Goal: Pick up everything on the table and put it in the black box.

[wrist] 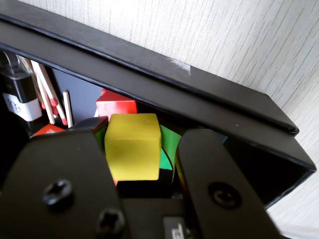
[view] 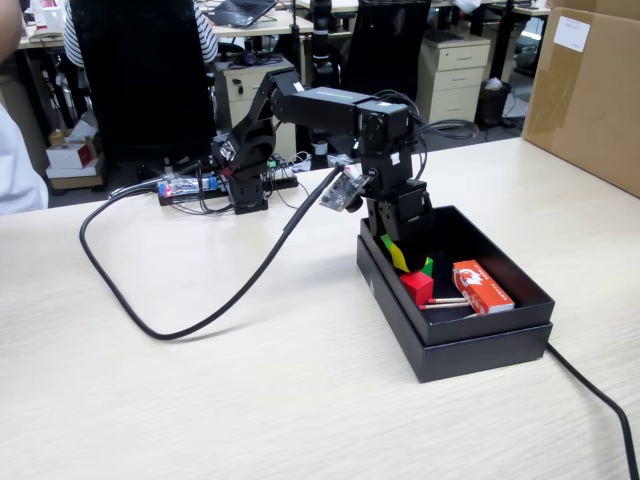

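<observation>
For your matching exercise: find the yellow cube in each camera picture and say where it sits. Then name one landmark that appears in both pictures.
Fixed view: the yellow cube shows just below the end effector, inside the black box, right of centre.
Wrist view: the yellow cube sits low and centre-left, between the end effector's jaws.
Shared landmark: the red cube, lying in the box just beyond the yellow one.

Pale matt wood-grain table (view: pixel 300 400), matt black box (view: pixel 480 350), smooth matt yellow cube (wrist: pixel 132 147), brown cardboard carton (view: pixel 590 90)

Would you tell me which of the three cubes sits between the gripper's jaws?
The yellow cube; the red and green ones lie beyond it.
</observation>
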Tool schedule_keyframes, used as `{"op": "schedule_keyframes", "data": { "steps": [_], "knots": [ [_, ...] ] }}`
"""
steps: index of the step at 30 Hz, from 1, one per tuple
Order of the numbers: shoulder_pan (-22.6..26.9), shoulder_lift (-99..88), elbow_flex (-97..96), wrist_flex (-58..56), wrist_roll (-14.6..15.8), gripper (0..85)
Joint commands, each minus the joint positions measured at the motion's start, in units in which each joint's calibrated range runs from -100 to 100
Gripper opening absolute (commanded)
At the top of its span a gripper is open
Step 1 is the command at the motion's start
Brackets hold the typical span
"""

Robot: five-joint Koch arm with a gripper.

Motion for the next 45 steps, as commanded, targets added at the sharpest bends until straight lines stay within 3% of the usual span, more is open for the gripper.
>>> {"op": "schedule_keyframes", "data": {
  "steps": [1,5,8,17,31,36,45],
  "knots": [
    [-0.5,-1.3,0.2,-0.5,-0.3,30.2],
    [-0.4,-6.0,-1.7,-0.5,-0.2,46.3],
    [-0.4,-12.6,-1.8,-0.5,-0.3,48.9],
    [-1.6,-41.9,-6.8,-0.4,-0.3,49.1],
    [-11.6,-102.0,-69.6,24.5,-1.2,48.5],
    [-12.7,-115.9,-87.6,31.8,-1.0,48.9],
    [-14.4,-117.3,-97.6,34.7,-1.0,52.3]
  ]
}}
